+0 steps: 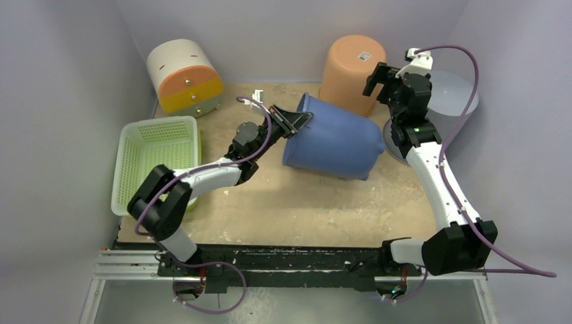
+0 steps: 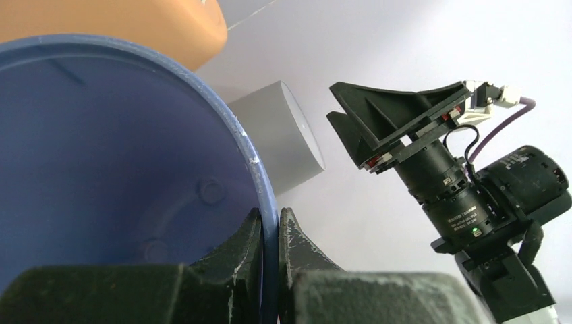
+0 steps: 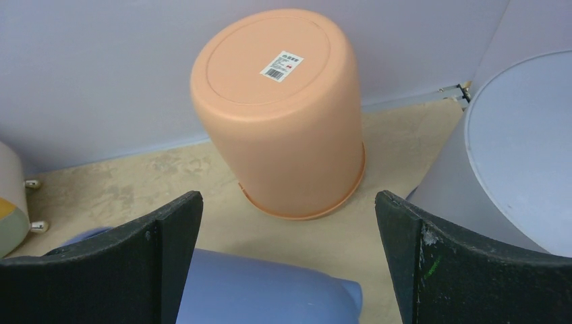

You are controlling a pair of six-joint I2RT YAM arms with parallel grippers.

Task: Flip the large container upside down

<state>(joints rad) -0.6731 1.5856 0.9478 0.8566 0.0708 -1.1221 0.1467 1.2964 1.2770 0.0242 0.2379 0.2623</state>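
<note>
The large blue container lies on its side in the middle of the table, its open mouth facing left. My left gripper is shut on the container's rim; in the left wrist view the jaws pinch the blue wall, one finger inside and one outside. My right gripper is open and empty, held above the table beside the container's base end. In the right wrist view the container shows below and between the spread fingers.
An orange bucket stands upside down at the back, close behind the blue container. A grey cylinder stands at the back right. A green basket sits at the left, with a white, orange and yellow drum behind it.
</note>
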